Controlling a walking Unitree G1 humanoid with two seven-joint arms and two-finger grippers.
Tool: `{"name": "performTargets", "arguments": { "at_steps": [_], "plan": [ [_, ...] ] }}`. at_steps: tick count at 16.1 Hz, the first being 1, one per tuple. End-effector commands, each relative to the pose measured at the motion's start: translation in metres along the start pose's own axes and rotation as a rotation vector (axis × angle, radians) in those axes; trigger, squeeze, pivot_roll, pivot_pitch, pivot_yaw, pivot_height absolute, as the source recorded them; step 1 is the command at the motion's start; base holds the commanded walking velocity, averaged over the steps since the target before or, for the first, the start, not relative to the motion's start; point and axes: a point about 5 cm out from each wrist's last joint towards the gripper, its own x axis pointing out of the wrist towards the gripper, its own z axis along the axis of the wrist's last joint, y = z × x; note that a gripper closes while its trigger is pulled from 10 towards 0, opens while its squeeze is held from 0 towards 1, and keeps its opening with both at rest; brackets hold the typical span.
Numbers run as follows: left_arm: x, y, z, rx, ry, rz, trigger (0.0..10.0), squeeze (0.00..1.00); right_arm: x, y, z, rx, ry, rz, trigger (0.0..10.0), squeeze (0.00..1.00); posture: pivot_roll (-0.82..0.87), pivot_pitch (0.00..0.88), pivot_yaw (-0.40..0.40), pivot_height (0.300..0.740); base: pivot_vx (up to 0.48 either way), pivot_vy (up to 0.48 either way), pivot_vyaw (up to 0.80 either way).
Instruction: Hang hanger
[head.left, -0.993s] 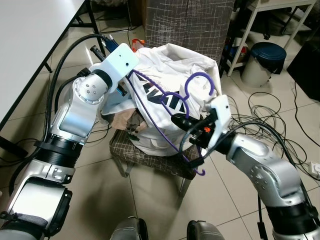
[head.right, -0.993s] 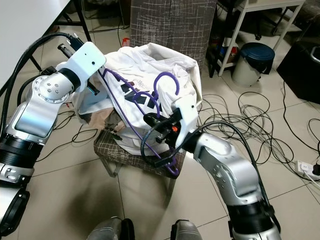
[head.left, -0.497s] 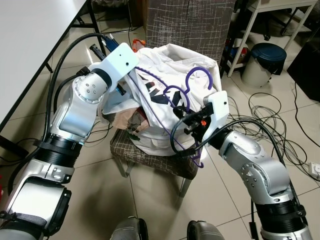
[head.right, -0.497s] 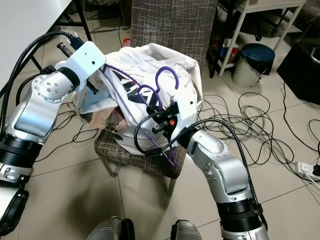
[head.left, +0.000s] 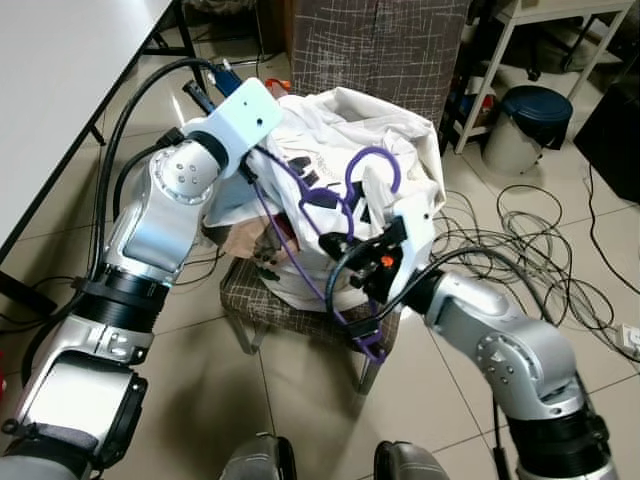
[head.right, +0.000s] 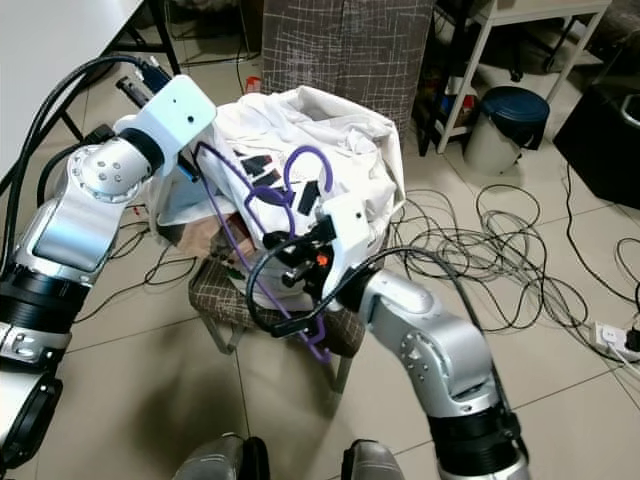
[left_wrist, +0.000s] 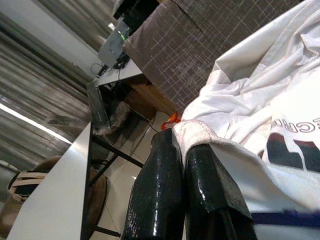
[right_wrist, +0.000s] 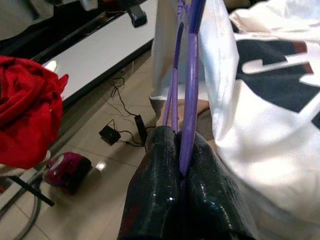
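A purple wire hanger (head.left: 322, 222) lies slanted across a white printed T-shirt (head.left: 340, 125) heaped on a patterned chair seat (head.left: 255, 295); its hook (head.left: 373, 163) stands over the shirt and its lower corner hangs past the seat's front. My right gripper (head.left: 335, 243) is shut on the hanger's wire, which runs between the black fingers (right_wrist: 155, 165) in the right wrist view. My left gripper (head.left: 250, 168) is at the shirt's left edge, shut on a fold of the white cloth (left_wrist: 197, 135).
The chair's tall backrest (head.left: 380, 50) rises behind the shirt. A white table (head.left: 60, 90) runs along the left. A dark bin (head.left: 525, 125), a shelf frame (head.left: 490, 60) and tangled floor cables (head.left: 540, 240) lie to the right. Red cloth (right_wrist: 25, 105) lies by the floor.
My right gripper has carried the hanger to the left, so its hook now sits nearer the shirt's middle. The left arm has barely shifted, still pinching the shirt.
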Motion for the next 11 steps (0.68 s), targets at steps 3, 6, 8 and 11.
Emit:
{"name": "performTargets", "arguments": {
  "at_steps": [3,6,8,11],
  "plan": [
    [0.003,0.013,0.008,0.013,-0.028,0.062,0.0,0.0,-0.002,-0.001,0.0,0.088,-0.042,-0.075,10.0,0.0,-0.13,0.097,0.053,0.74,0.0,0.0,0.0],
    [0.002,0.013,0.008,0.014,-0.029,0.064,0.0,0.0,-0.006,-0.018,0.001,0.213,-0.133,-0.253,10.0,0.0,-0.13,0.096,0.058,0.74,0.0,0.0,0.0],
    [0.003,0.013,0.005,0.022,-0.023,0.061,0.0,0.0,-0.008,-0.01,0.006,0.235,-0.163,-0.166,10.0,0.0,-0.13,0.093,0.061,0.74,0.0,0.0,0.0],
    [0.004,0.011,0.005,0.027,-0.022,0.056,0.0,0.0,-0.01,0.003,0.011,0.251,-0.185,-0.067,10.0,0.0,-0.13,0.089,0.064,0.74,0.0,0.0,0.0]
  ]
}}
